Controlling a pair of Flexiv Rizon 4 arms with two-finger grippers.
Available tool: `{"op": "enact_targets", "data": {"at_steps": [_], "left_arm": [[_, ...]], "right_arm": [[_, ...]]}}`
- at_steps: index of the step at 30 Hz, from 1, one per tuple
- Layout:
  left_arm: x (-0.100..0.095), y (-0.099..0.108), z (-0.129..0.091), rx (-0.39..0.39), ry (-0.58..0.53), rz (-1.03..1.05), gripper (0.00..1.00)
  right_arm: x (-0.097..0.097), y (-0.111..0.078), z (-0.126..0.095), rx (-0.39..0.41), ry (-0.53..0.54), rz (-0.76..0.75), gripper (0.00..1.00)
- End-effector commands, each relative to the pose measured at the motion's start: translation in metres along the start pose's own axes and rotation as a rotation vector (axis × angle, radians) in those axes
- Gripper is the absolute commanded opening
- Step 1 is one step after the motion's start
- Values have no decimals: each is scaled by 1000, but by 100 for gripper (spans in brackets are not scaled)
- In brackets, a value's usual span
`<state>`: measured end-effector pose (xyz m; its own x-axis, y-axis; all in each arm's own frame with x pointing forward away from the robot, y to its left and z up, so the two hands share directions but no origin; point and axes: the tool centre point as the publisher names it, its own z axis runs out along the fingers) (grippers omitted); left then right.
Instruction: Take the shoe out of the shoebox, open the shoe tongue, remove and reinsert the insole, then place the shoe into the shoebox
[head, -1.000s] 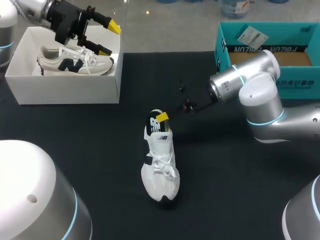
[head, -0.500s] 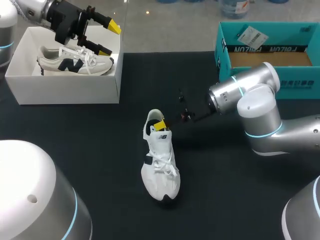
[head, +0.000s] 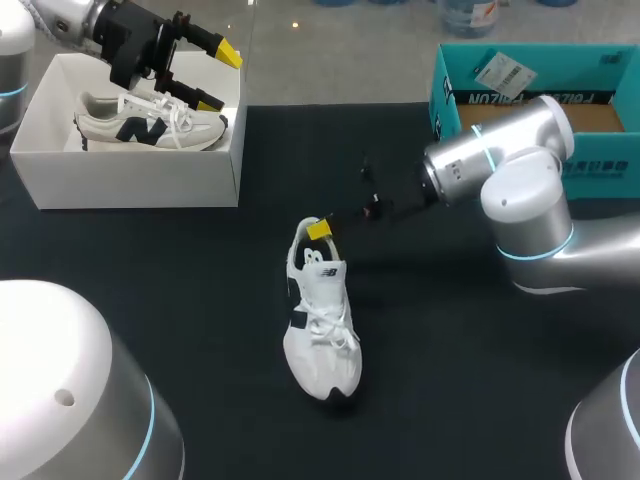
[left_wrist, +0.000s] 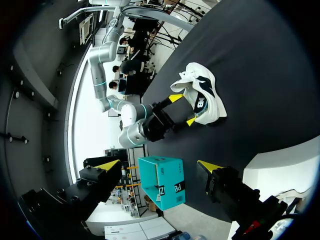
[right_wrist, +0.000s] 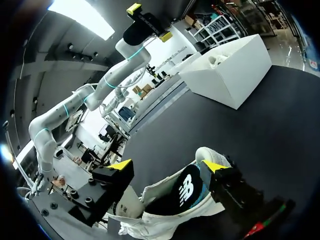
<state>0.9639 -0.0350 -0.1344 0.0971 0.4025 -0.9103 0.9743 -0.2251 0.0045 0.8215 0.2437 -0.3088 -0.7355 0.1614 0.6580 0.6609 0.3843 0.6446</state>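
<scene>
– Which step is being worked on here?

– The shoe (head: 322, 330) is judged to be out of its box already: it is lying on the black table (head: 180, 300), well apart from the white shoebox (head: 130, 190), toe towards the robot. The heel end is being attended to by the right gripper (right_wrist: 167, 166), so the stage of putting the insole back in is being taken as the one in hand.

– Is anything being gripped?

– Nothing that can be seen. In the right wrist view the fingers are being held wide apart, with the mouth of the shoe lying between them and the dark insole (right_wrist: 186, 189) showing inside. Whether either finger is touching the collar cannot be told. The left gripper (head: 220, 78) is likewise being held open and empty, above the shoebox, in which a second shoe (head: 150, 125) is lying on its side.

– Is the insole being lifted yet?

– It has been already: its heel end is being seen raised in the mouth of the shoe. The laces appear to be done up too, so the tongue is probably not being held back far.

– What is being called for next?

– A push is likely being required at the opening, so that the insole's heel end can be pressed down into the shoe. The shoe is not being steadied by anything, so a slow push is advised, or it may be slid along the table.

– And the teal box (head: 447, 100)?

– It is not being touched.
</scene>
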Motion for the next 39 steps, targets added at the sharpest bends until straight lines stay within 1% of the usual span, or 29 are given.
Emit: {"op": "enact_targets", "data": {"at_steps": [1,2,3,4,5,6,9,13,14,29,30,31,32,35,36,39], "left_arm": [[0,0,0,1,4,1,100],[0,0,0,1,4,1,100],[0,0,0,1,4,1,100],[0,0,0,1,4,1,100],[0,0,0,1,4,1,100],[0,0,0,1,4,1,100],[0,0,0,1,4,1,100],[0,0,0,1,4,1,100],[0,0,0,1,4,1,100],[0,0,0,1,4,1,100],[0,0,0,1,4,1,100],[0,0,0,1,4,1,100],[0,0,0,1,4,1,100],[0,0,0,1,4,1,100],[0,0,0,1,4,1,100],[0,0,0,1,4,1,100]], "right_arm": [[12,10,-8,0,-130,100,100],[12,11,-10,-15,-173,148,76],[14,12,-11,-26,-187,155,41],[15,13,-12,-29,-216,185,29],[16,14,-13,-18,-239,200,12],[17,15,-13,1,-256,231,0],[19,19,-14,14,-321,280,0],[19,17,-14,38,-378,336,0],[19,16,-14,62,-402,354,0],[19,16,-14,62,-402,354,0],[16,20,-10,110,-462,364,0],[13,22,-6,135,-525,375,0],[9,22,-1,161,-565,393,0],[0,16,8,166,-653,410,0],[-1,14,10,152,-675,401,0],[-4,8,11,144,-730,417,0]]}}
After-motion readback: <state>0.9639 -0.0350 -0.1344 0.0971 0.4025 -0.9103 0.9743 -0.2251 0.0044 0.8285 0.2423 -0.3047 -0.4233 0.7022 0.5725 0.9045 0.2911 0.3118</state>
